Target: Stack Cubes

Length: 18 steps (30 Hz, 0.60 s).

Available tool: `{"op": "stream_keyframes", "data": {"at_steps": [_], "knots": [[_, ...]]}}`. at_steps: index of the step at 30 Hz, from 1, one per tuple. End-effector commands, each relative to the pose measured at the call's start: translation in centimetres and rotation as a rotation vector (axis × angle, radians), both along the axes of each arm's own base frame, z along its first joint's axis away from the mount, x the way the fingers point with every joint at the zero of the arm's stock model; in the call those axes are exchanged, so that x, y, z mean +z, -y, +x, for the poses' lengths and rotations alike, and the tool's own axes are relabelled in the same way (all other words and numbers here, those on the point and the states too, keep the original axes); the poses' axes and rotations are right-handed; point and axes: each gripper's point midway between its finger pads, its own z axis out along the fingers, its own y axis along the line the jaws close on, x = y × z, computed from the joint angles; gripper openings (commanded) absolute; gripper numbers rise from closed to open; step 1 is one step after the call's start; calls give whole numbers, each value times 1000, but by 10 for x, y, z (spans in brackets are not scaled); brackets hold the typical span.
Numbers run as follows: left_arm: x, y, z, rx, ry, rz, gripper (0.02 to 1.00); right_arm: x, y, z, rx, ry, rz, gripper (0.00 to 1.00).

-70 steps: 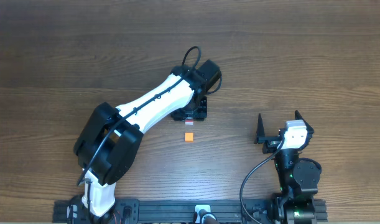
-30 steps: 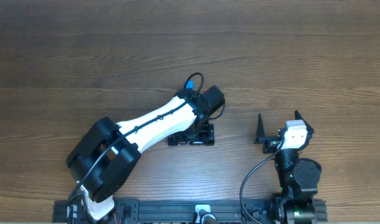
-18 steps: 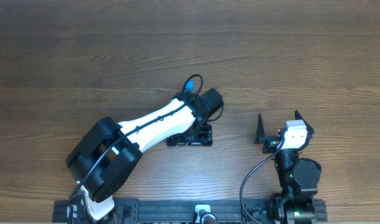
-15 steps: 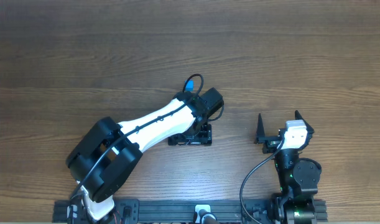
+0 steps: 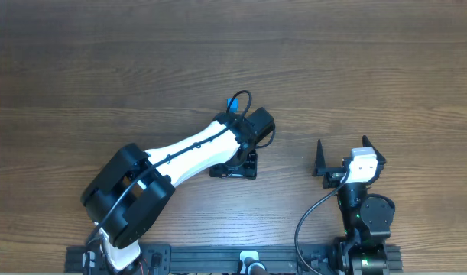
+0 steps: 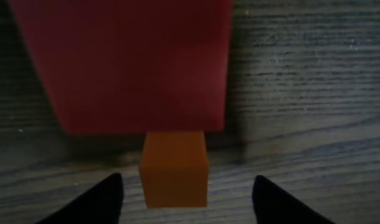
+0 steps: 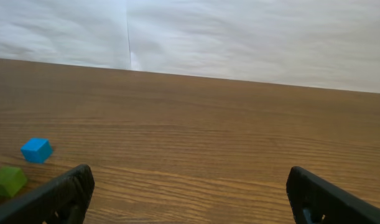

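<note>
In the left wrist view a small orange cube (image 6: 174,163) sits on the wooden table between my left gripper's (image 6: 186,200) fingers, which stand apart and touch nothing. A red cube (image 6: 127,62) looms large and blurred just beyond it, its edge overlapping the orange cube; I cannot tell whether it rests on it. From above, the left gripper (image 5: 235,166) points down at mid-table and hides both cubes. My right gripper (image 5: 343,158) stands open near its base, holding nothing. Its wrist view has a blue cube (image 7: 36,150) and a green cube (image 7: 7,180) on the table.
The brown wooden table (image 5: 103,69) stretches bare across the far side and the left. A white backdrop (image 7: 239,37) closes off the table's far edge in the right wrist view.
Since 2.3 s ago the left gripper has moved toward the near side, over the spot where the orange cube lay. Over the last second it has only shifted slightly. The right arm has kept still.
</note>
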Motion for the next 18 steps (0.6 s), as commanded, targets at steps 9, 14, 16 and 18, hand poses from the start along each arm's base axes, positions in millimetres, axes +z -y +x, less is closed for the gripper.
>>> {"op": "stream_keyframes", "data": {"at_steps": [9, 14, 16, 18], "knots": [[3, -8, -1, -10, 13, 8, 538, -1, 0, 0, -3, 4, -5, 993], [3, -7, 0, -10, 15, 7, 535, -1, 0, 0, -3, 3, -5, 991], [3, -8, 0, -9, 18, 9, 529, -1, 0, 0, -3, 3, -5, 991], [3, -9, 1, -8, 21, 12, 527, -1, 0, 0, -3, 3, -5, 993]]}}
